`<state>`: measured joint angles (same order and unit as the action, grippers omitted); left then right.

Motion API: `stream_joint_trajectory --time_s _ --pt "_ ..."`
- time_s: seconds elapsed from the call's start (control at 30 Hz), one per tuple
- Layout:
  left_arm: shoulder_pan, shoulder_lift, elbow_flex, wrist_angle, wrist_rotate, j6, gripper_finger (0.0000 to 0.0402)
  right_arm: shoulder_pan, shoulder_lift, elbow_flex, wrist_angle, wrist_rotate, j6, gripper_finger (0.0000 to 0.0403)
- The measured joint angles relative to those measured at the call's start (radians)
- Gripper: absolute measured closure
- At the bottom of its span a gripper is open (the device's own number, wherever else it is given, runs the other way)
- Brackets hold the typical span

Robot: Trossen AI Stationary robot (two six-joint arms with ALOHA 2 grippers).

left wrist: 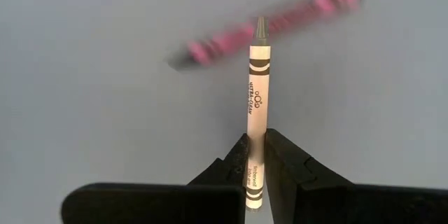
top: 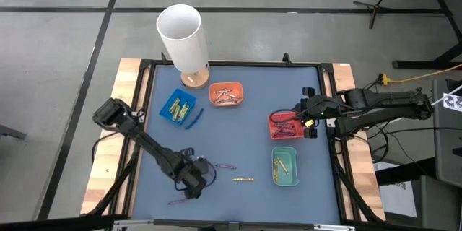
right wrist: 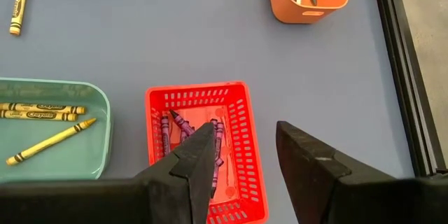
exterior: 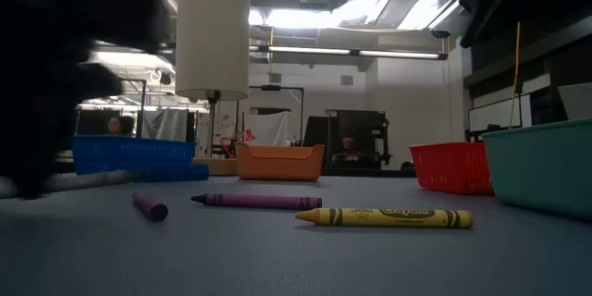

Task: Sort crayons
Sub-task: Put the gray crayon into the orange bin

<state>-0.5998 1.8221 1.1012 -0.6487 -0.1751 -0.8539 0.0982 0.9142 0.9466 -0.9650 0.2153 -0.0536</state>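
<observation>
My left gripper is at the table's near left, shut on a grey-white crayon. A purple crayon lies just beyond it and shows blurred in the left wrist view. A yellow crayon and another purple crayon lie loose on the mat. My right gripper is open and empty above the red tray, which holds purple crayons. The green tray holds yellow crayons, and the orange tray holds grey-white ones. My left gripper pinches the grey-white crayon near its flat back end between its two fingers. The crayon lies along the fingers, and most of its length and its pointed tip stick out past the fingertips. It looks clear of the mat.
A tall white cylinder on a round wooden base stands at the far edge. A blue tray with yellow crayons sits at the far left, with a blue stick beside it. A raised dark frame rims the blue mat.
</observation>
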Motion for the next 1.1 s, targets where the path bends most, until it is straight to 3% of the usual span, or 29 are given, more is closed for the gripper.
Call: stream_joint_trajectory --time_s 0.13,0.3,0.6,0.87,1.1 --pt "0.077 -0.001 0.001 0.007 -0.033 0.007 0.0385 0.0 0.0 0.0 0.0 0.0 0.0 0.0251" --pt "0.169 -0.002 0.001 0.068 0.01 0.089 0.0385 0.0 0.0 0.0 0.0 0.0 0.0 0.0251" --pt "0.297 -0.002 0.001 0.288 0.025 0.28 0.0385 0.0 0.0 0.0 -0.001 0.0 0.0 0.0251" --pt "0.44 -0.002 0.001 0.493 -0.137 0.539 0.0385 0.0 0.0 0.0 -0.001 0.0 0.0 0.0251" --pt "0.583 -0.003 0.002 0.575 -0.256 0.735 0.0385 0.0 0.0 0.0 -0.001 0.0 0.0 0.0251"
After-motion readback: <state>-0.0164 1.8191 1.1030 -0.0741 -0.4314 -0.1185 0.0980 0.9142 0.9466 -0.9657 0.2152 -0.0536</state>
